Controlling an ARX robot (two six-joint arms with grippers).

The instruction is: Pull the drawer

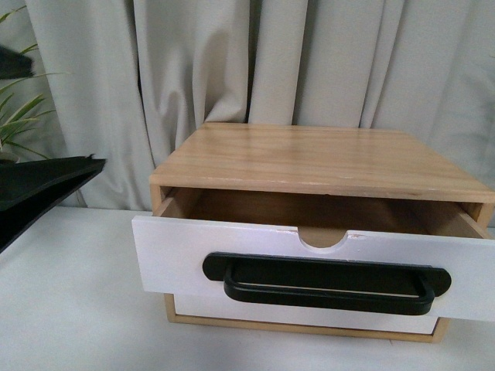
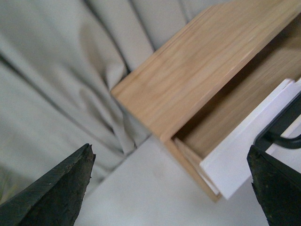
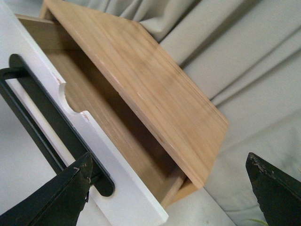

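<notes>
The drawer (image 1: 178,255) stands partly pulled out of the wooden cabinet (image 1: 325,158), its white front forward of the frame and its inside plain light-brown wood. Its long black bar handle (image 1: 329,284) runs under the half-round notch (image 1: 323,238). My left gripper (image 2: 169,188) is open, off the drawer's left end, with the white front's corner (image 2: 244,150) and handle end (image 2: 282,127) near one fingertip (image 2: 277,188). Open as well, my right gripper (image 3: 167,188) hangs by the drawer's right end; the handle (image 3: 42,117) passes behind one fingertip (image 3: 56,197). Neither holds anything.
Below the drawer sits a plain white drawer front (image 1: 309,315) without a handle. The cabinet rests on a white table (image 1: 69,309) before a grey curtain (image 1: 232,62). A black shape (image 1: 39,189), seemingly my left arm, reaches in at the left, with a plant (image 1: 19,116) behind it.
</notes>
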